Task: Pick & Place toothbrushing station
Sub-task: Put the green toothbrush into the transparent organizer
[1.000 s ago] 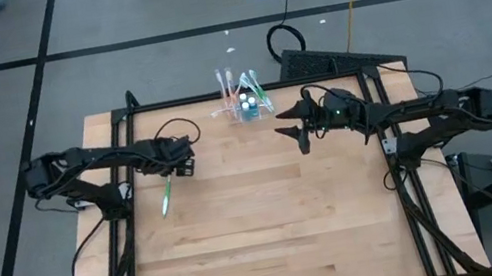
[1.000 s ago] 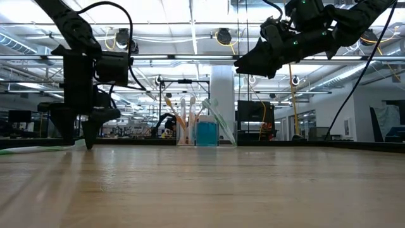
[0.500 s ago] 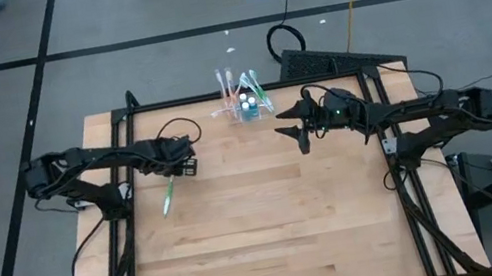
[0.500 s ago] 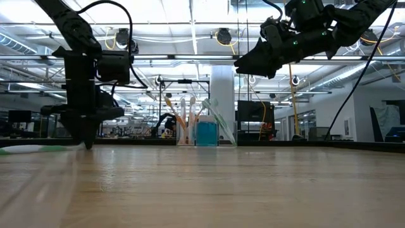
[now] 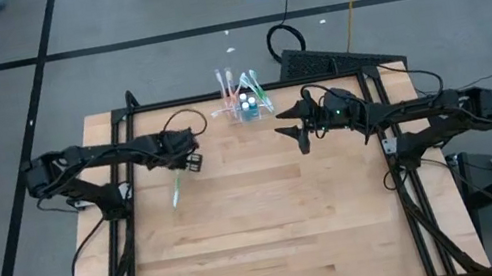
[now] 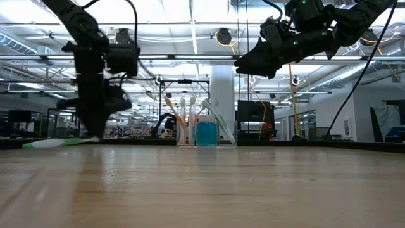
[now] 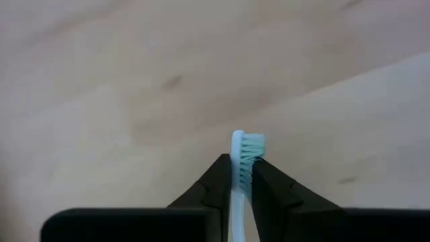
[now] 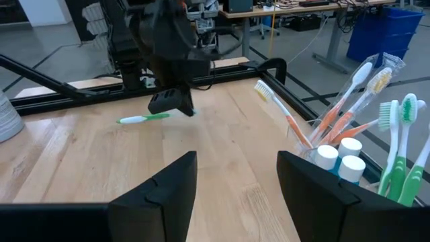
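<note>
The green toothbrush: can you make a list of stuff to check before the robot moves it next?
1. Left gripper shut on the toothbrush: ok, the fingers pinch it at the bristles.
2. Toothbrush lifted clear of the table: cannot tell; in the low view its handle lies about level with the tabletop.
3. Station upright at the far edge: ok.
4. Free slot in the station: cannot tell; it already holds several brushes and tubes.
5. Right gripper out of the way: not ok, it hangs open close beside the station.
</note>
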Tool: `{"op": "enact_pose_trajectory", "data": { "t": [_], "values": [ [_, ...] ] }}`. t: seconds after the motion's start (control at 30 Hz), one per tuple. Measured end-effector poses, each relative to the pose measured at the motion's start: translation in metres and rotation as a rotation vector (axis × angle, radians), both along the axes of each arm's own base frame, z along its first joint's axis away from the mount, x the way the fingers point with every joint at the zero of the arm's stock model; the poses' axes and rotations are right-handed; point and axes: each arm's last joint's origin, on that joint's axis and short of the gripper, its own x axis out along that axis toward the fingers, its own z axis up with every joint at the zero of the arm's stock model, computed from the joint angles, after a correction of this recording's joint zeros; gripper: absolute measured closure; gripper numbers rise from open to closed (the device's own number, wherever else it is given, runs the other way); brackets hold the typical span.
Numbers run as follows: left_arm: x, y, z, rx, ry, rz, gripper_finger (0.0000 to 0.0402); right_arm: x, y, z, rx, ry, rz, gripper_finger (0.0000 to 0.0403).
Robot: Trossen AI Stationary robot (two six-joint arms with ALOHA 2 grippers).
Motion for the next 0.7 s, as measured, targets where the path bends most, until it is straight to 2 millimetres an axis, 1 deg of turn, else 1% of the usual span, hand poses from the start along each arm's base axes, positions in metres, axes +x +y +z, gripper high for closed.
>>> {"op": "enact_pose_trajectory", "data": {
  "t": [0.1, 0.2, 0.3, 0.43, 0.5, 0.57, 0.7],
  "values": [
    [0.018, 0.004, 0.016, 0.055, -0.086, -0.089, 0.0362, 0.000, 0.000, 0.000, 0.000, 0.000, 0.000, 0.0206],
    [0.040, 0.005, 0.038, 0.147, -0.206, -0.221, 0.0371, 0.000, 0.000, 0.000, 0.000, 0.000, 0.000, 0.0206],
    [0.064, 0.003, 0.063, 0.278, -0.352, -0.370, 0.0371, 0.000, 0.000, 0.000, 0.006, -0.002, -0.001, 0.0206],
    [0.091, -0.005, 0.096, 0.519, -0.588, -0.555, 0.0364, 0.000, 0.000, 0.002, 0.019, -0.021, -0.005, 0.0206],
    [0.100, -0.011, 0.110, 0.635, -0.700, -0.641, 0.0363, 0.001, 0.000, 0.002, 0.018, -0.027, -0.003, 0.0206],
    [0.107, -0.017, 0.120, 0.737, -0.781, -0.704, 0.0363, 0.001, 0.002, 0.002, 0.017, -0.029, 0.004, 0.0206],
    [0.117, -0.025, 0.129, 0.863, -0.881, -0.762, 0.0373, 0.008, 0.011, 0.005, 0.001, -0.078, 0.048, 0.0206]
  ]
}}
